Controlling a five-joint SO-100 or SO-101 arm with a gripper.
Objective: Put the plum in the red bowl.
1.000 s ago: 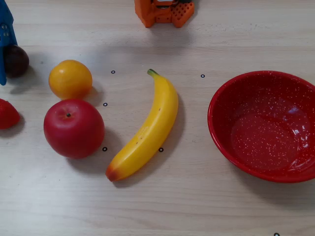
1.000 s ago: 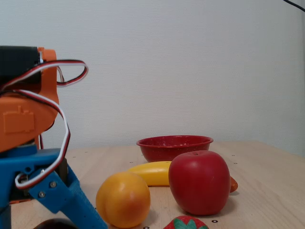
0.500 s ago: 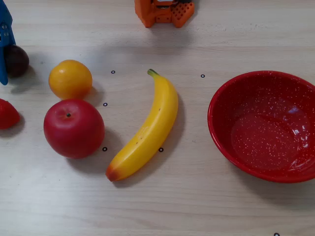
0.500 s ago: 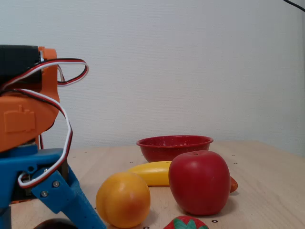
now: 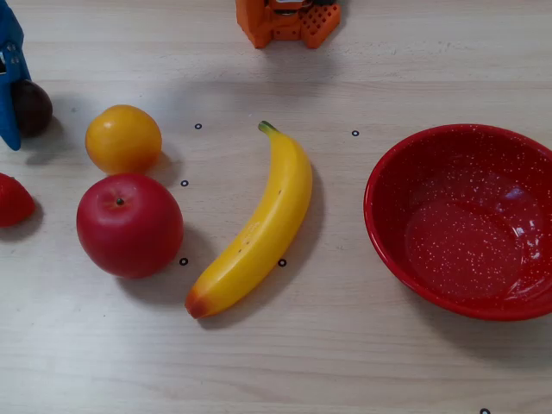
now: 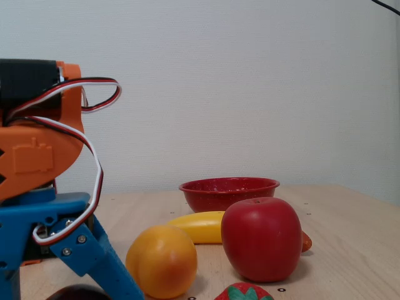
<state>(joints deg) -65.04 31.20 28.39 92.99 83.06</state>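
Two fixed views of a fruit-sorting scene on a pale wooden surface (image 5: 362,362). The plum (image 5: 32,108), a small, dark maroon, glossy sphere, sits at the upper left edge of the top-down fixed view, touching the blue claw (image 5: 10,95); in the low side-on fixed view only its dark top shows at the bottom left corner (image 6: 78,292), beneath the blue finger (image 6: 94,256). One blue finger lies against the plum's left side in the top-down view; the opposing finger is out of frame, so whether the claw is wide, narrow or already holding the fruit cannot be told.

The red bowl (image 5: 384,185), speckled white and empty, occupies the right of the top-down view, well apart from the plum. Between them lie an orange (image 5: 122,138), a red apple (image 5: 129,224) and a banana (image 5: 259,228); a strawberry-like fruit (image 5: 13,200) sits at the left edge, below the plum.

Handling, as judged: the plum looks light, rigid and smooth-skinned, probably an imitation fruit, hence slippery and prone to squirt or roll from an off-centre pinch. The best hold appears to be across its widest girth, fingers on opposite sides at mid-height. It is unlikely to be fragile, so firm closure seems safe.
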